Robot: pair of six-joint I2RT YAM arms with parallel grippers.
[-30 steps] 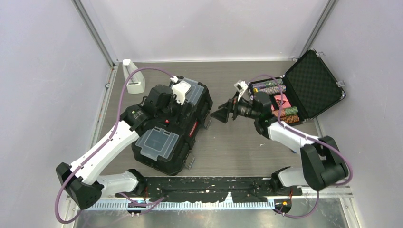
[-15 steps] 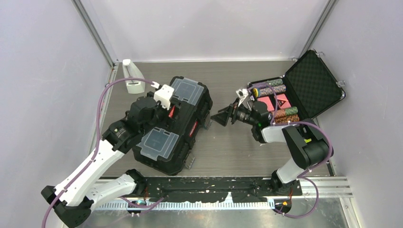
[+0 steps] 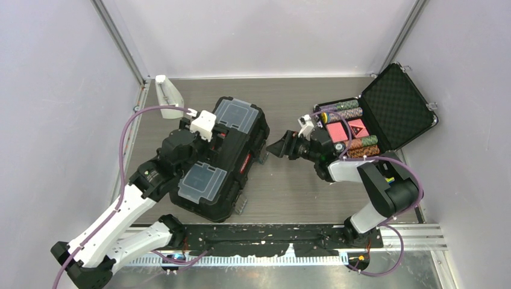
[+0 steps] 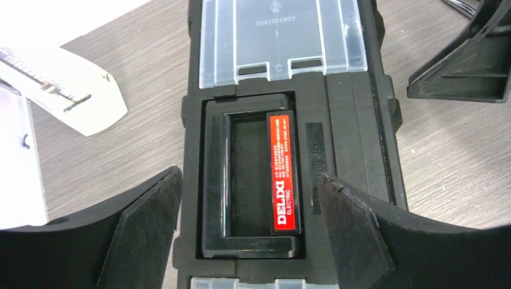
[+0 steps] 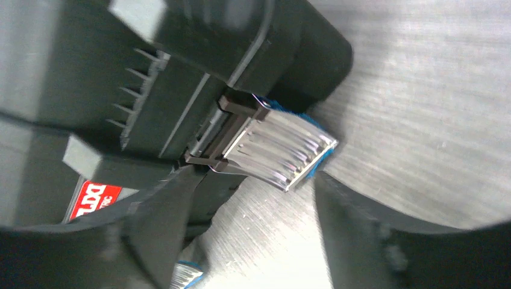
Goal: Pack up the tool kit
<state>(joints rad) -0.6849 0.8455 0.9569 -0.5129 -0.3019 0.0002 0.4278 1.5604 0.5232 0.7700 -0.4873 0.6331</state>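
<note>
- Overhead, the black toolbox lay shut on the left half of the bench. It sat at a slant, one end toward the near edge and the other toward the far edge.
- Its two clear lid compartments were closed, one at each end of the lid. The red-labelled handle lay folded flat in its recess between them (the label read DELIXI ELECTRIC).
- The left pincer hung above that handle, its fingers spread wide to either side of the recess and gripping nothing.
- The right pincer sat low against the toolbox's long side that faced the bench's middle. It was spread around a blue-backed latch that jutted out from the box. Whether a finger touched the latch could not be told (that wrist view was blurred).
- A second latch showed on the same side, closer to the near edge.
- A smaller black case stood open at the far right corner, with rows of chips inside.
- A white object stood at the far left corner.
</note>
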